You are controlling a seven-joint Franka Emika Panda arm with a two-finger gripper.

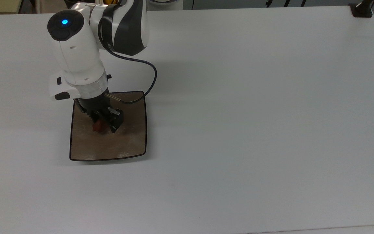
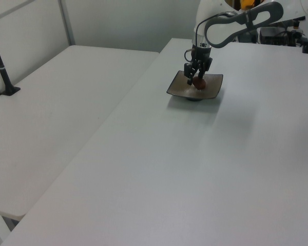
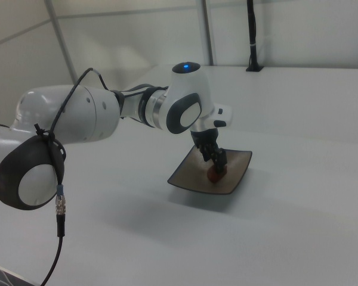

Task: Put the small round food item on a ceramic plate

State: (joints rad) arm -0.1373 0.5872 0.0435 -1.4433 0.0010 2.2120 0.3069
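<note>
In the top view, the square tan-brown shiny plate with a thin dark rim (image 1: 127,143) sits on the white table (image 1: 255,113), toward the top view's left. The black two-finger gripper (image 1: 104,125) on the white robot arm (image 1: 76,55) is low over the middle of the plate. Its fingers look spread apart. The small dark red round food lump (image 1: 98,126) lies on the plate between them, close to the finger on the top view's left. One finger (image 1: 115,122) stands a little apart from the lump on the top view's right.

In the left view, the plate (image 2: 210,92) is far away on the table, and the gripper (image 2: 196,77) hangs right above it. The red lump (image 2: 198,83) rests on the plate just under the fingertips. The fingers look open here too.

In the right view, the plate (image 3: 191,179) tilts up at its edges like a shallow dish. The lump (image 3: 215,174) sits near the middle, and the gripper (image 3: 215,158) is just above it.

The lump looks let go, so I think the step now is to move away. To do it well, the arm should go straight up, slowly, with the fingers kept wide. A sideways move could bump the lump, and it is round, so it might roll. The dish shape should help keep it in. The arm should also stay clear of the plate's rim so that the plate does not slide.
</note>
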